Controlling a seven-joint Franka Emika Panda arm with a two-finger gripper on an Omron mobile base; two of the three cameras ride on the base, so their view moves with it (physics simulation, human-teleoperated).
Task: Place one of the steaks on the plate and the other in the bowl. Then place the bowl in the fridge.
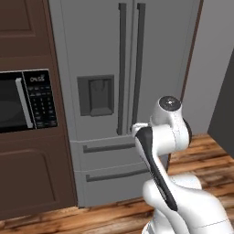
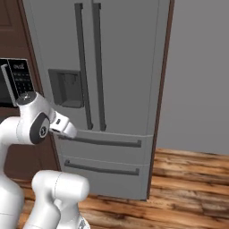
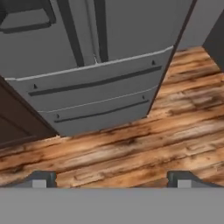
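Shut fridge (image 1: pixel 114 91) (jaws (image 3: pixel 112 179) wide) above wooden floor (image 3: pixel 131 148)

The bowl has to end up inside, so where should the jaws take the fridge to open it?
Probably one of the fridge's long dark vertical handles, approached from the front with open jaws either side of the bar. Both doors are shut.

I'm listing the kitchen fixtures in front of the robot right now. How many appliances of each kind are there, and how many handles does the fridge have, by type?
Fridge: 1
Microwave: 1
Long vertical door handles: 2
Horizontal drawer handles: 2
Total: 2 appliances, 4 handles
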